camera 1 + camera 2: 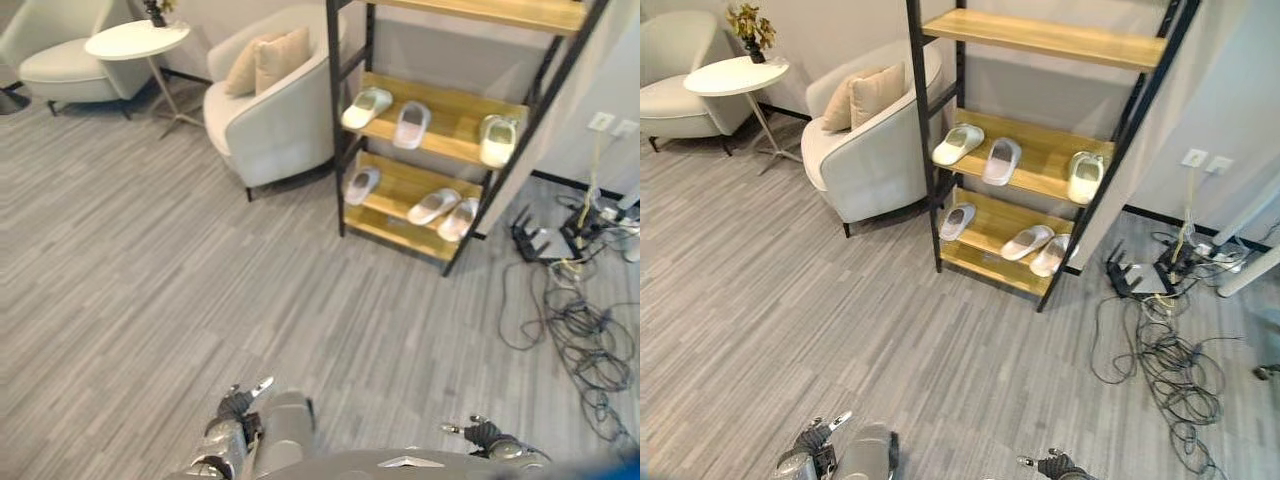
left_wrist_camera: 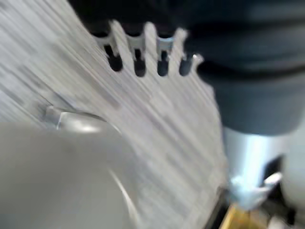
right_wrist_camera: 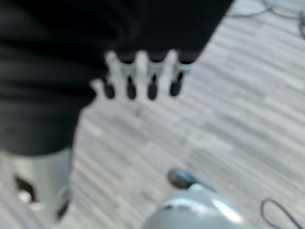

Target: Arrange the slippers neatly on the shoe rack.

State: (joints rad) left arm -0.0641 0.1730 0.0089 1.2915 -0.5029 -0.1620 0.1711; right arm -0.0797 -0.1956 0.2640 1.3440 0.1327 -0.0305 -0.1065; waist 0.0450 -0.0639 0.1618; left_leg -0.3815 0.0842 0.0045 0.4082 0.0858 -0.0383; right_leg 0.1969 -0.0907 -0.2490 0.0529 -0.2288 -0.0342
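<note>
Six pale slippers sit on the shoe rack [image 1: 440,140]; both of your hands hang empty, well short of it.

Your middle shelf carries three slippers [image 1: 411,124], one apart at the right end; the lower shelf [image 1: 400,205] has a single one at left and a pair touching at right. An armchair [image 1: 270,110] stands just left of the rack, a round side table [image 1: 138,40] beyond it. Left hand [image 2: 143,45] and right hand [image 3: 140,78] hang over bare floor, fingers straight and relaxed.
</note>
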